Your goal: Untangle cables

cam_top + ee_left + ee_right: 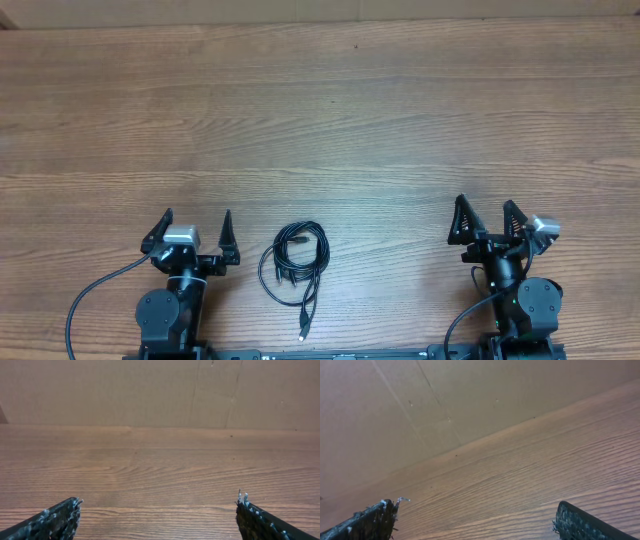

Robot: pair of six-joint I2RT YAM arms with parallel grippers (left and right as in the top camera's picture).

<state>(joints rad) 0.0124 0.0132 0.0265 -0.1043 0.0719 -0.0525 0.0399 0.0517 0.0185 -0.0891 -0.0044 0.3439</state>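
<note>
The cables [297, 261] lie as a small bundle of thin black cords, looped together, on the wooden table near its front edge, with a plug end [303, 322] trailing toward me. In the overhead view my left gripper [196, 226] is open and empty just left of the bundle. My right gripper [486, 214] is open and empty well to the right of it. The left wrist view shows the open fingers [158, 502] over bare wood. The right wrist view shows its open fingers [476, 510] over bare wood. The cables are out of sight in both wrist views.
The wooden table [320, 120] stretches away behind the grippers to a plain wall [160, 390]. Thick black arm cables [90, 295] hang by the left arm base and by the right arm base [455, 325].
</note>
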